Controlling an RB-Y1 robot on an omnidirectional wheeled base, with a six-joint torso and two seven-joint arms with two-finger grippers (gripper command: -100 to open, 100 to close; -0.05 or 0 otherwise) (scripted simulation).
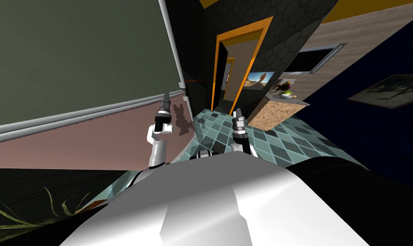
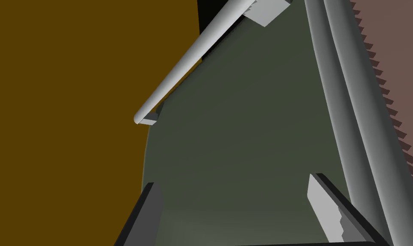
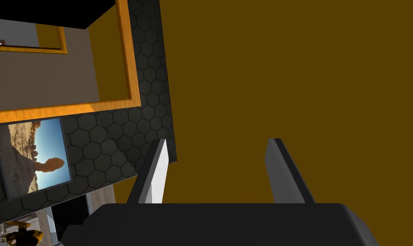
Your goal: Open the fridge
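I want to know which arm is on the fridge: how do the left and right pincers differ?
The left pincer faces the fridge's grey-green door, its light grey handle just ahead; the right pincer points past the fridge. The left pincer is at the fridge front; the right pincer hangs over the tiled floor. Both are open and empty.

The light is uneven, and everything is sharp, with no blur or glare. The head view is rolled and stretched, its walls splaying toward the corners. The left arm (image 1: pixel 157 147) throws a blotchy shadow (image 1: pixel 182 121) on the brown panel (image 1: pixel 94 136). The fridge door (image 2: pixel 244 128) is dull green with a faint pale sheen at one end. Its grey handle (image 2: pixel 188 64) catches more light.
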